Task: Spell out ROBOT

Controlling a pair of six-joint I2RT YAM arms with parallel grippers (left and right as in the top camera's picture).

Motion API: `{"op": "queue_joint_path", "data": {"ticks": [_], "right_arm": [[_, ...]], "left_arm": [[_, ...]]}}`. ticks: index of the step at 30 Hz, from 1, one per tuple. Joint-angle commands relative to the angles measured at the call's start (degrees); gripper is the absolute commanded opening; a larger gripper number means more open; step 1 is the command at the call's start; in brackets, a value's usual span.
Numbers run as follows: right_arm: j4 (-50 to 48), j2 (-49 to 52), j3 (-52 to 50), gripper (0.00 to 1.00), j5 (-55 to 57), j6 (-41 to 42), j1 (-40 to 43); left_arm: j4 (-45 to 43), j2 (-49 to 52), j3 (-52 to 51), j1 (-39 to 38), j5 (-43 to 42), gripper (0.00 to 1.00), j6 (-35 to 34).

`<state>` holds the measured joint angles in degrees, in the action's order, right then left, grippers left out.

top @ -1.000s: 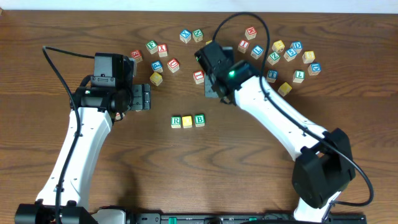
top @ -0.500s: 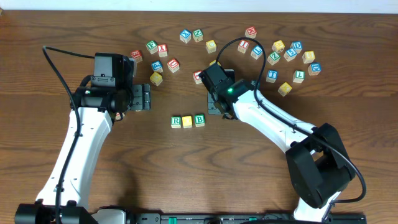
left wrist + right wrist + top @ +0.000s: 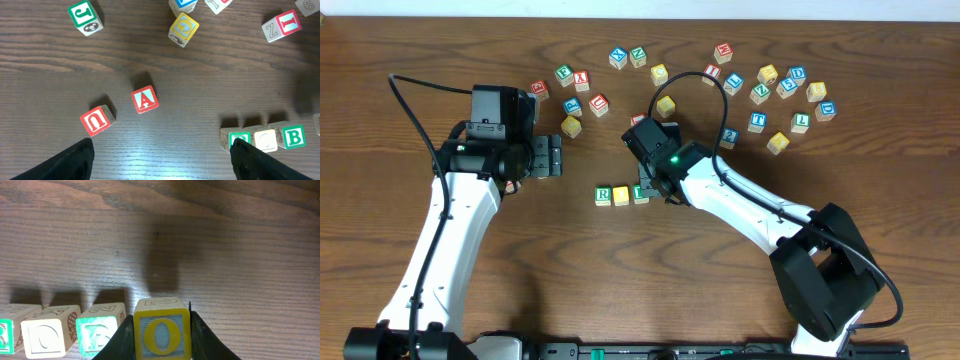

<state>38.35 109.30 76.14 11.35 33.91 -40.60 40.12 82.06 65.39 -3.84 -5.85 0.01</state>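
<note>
While the right claw (image 3: 162,341) clamps the upright O cube (image 3: 161,330) beside the B cube (image 3: 101,331), the left claw (image 3: 162,162) gapes wide.

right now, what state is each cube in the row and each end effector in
left end effector, open, empty
right end effector, shut on the O cube
O cube, gripped, beside the B cube
R cube, set in row, free
yellow-topped cube, set between R and B
B cube, set in row, free
</note>
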Motion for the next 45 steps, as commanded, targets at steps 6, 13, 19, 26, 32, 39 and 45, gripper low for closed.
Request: {"op": "queue_joint_path", "data": {"ticks": [6, 13, 19, 26, 32, 39, 45], "right_arm": [[-0.17, -0.42, -0.81, 0.13, 0.55, 0.81, -0.26], [-4.52, -0.42, -5.03, 0.14, 0.00, 1.44, -0.37], [-5.42, -0.42, -5.75, 0.14, -0.07, 1.44, -0.44], [-6.03, -0.42, -5.77, 0.15, -0.15, 1.42, -0.98], [-6.27, -0.42, -5.77, 0.15, -0.17, 1.42, -1.44], [-6.60, -0.42, -5.77, 0.15, -0.15, 1.42, -1.88], [-7.37, -0.15, -6.38, 0.15, -0.15, 1.42, -1.88]], "left_arm": [[0.17, -0.61, 0.31, 0.28, 0.46, 0.86, 0.15], [0.17, -0.61, 0.31, 0.28, 0.46, 0.86, 0.15], [0.17, -0.61, 0.31, 0.28, 0.46, 0.86, 0.15], [0.17, -0.61, 0.31, 0.28, 0.46, 0.86, 0.15], [0.17, -0.61, 0.31, 0.28, 0.46, 0.86, 0.15], [0.17, -0.61, 0.31, 0.28, 0.46, 0.86, 0.15], [0.17, -0.61, 0.31, 0.28, 0.46, 0.86, 0.15]]}}
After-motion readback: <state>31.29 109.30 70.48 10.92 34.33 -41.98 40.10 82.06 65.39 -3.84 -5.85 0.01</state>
